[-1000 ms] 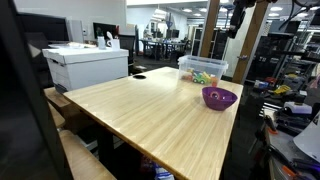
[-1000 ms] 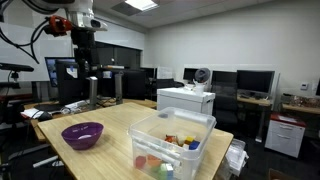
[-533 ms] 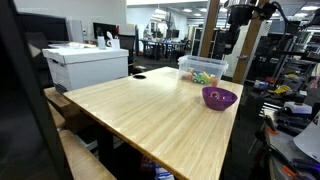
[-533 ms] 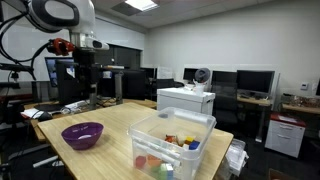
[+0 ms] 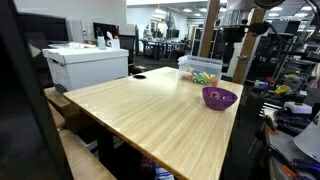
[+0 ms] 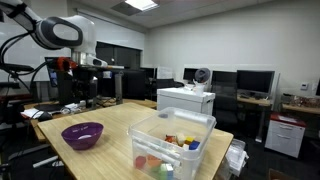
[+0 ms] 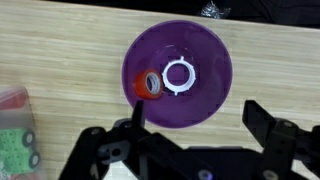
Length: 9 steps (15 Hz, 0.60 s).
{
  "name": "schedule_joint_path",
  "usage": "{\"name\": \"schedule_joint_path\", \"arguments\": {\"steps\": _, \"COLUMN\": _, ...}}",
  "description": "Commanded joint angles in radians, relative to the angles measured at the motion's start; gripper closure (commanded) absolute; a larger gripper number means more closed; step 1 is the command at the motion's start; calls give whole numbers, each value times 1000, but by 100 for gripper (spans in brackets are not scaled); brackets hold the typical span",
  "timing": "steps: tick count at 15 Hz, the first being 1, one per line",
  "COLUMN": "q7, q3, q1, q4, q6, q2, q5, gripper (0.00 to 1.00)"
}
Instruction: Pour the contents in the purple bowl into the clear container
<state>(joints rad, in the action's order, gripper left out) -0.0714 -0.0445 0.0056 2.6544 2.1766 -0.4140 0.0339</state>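
Observation:
The purple bowl (image 7: 180,75) fills the middle of the wrist view, holding the contents: a red piece (image 7: 148,86) and a white ring (image 7: 180,74). It stands on the wooden table in both exterior views (image 5: 219,97) (image 6: 82,133). The clear container (image 5: 203,69) (image 6: 172,145) stands beside it with several coloured pieces inside; its corner with green pieces shows at the wrist view's left edge (image 7: 14,140). My gripper (image 7: 200,118) hangs open in the air above the bowl's near rim, touching nothing. It also shows in both exterior views (image 5: 228,50) (image 6: 82,86).
A big white box (image 5: 85,65) (image 6: 185,100) sits at the table's far side. A small dark cable hole is in the table (image 5: 150,115) near it. Desks, monitors and shelves surround the table; its edge runs just past the bowl.
The arm has come down and swung over towards the bowl. The jaws have stayed open; bowl and container have not moved.

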Motion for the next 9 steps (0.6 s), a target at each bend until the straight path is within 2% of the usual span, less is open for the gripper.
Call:
{"name": "schedule_joint_path", "arguments": {"steps": 1, "q7": 46, "q3": 54, "q1": -3, "q4": 20, "q6": 67, "q2": 31, "q5": 49, "gripper": 0}}
{"name": "schedule_joint_path", "arguments": {"steps": 9, "q7": 124, "q3": 133, "q1": 6, "q4": 8, "q6": 149, "q2": 125, "q5": 131, "gripper": 0}}
